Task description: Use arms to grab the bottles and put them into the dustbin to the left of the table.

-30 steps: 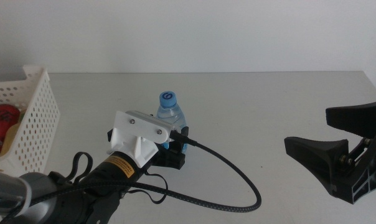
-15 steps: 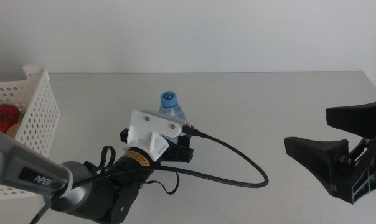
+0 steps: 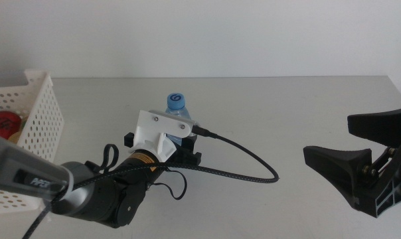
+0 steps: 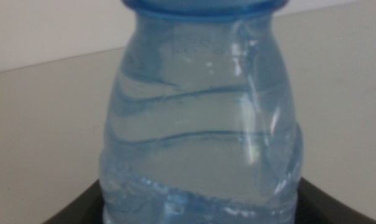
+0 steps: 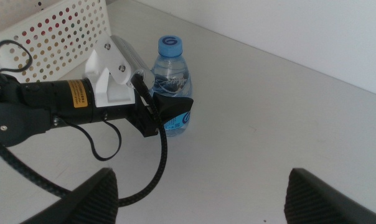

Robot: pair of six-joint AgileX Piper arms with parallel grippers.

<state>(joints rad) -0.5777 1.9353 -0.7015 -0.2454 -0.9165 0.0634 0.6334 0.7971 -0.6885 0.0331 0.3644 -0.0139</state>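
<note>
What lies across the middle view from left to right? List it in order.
Dustbin with the red can inside → left claw closed around the water bottle → right claw, open, waiting at the right edge.

1. The light-grey counter (image 3: pixel 287 113) carries everything.
2. A white perforated dustbin (image 3: pixel 38 126) stands at its left edge.
3. A blue-capped water bottle (image 3: pixel 178 114) stands upright near the middle.
4. A black cable (image 3: pixel 243 174) loops above the surface.
</note>
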